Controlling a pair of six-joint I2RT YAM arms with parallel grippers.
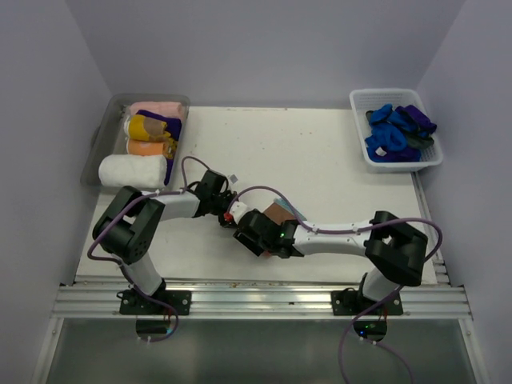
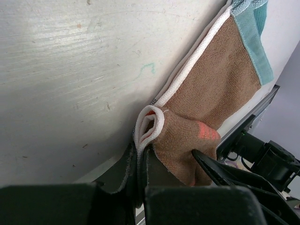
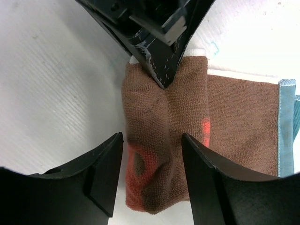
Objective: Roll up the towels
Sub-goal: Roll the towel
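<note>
Inside a booth of plain pale lilac walls (image 1: pixel 264 48) stands a white-painted table (image 1: pixel 320 160), scuffed and speckled, with a ribbed aluminium rail (image 1: pixel 256 300) along its near edge. A faint teal scribble (image 2: pixel 147 69) marks the tabletop; I can't read it as any letter.

At the far left sits a clear plastic bin (image 1: pixel 100 140) packed with rolled towels (image 1: pixel 132 170): pink, mustard, purple, orange, and a fat white one nearest.

In from there, towards the near middle, the left gripper (image 2: pixel 139 161) has its dark fingers pressed together on the white-piped edge of the brown terry towel (image 3: pixel 187 122). That end is curled over into a loose roll. The rest of the towel lies flat on the table, ending in a teal band. A red pattern shows in the cloth of the roll.

Just right of it, the right gripper (image 3: pixel 152 154) hangs low with its fingers spread wide, one on each side of the roll. From the wrist view I can't tell whether they touch the cloth.

At the far right, well apart, a white slotted plastic basket (image 1: pixel 384 93) holds a heap of blue cloths (image 1: pixel 396 132).
</note>
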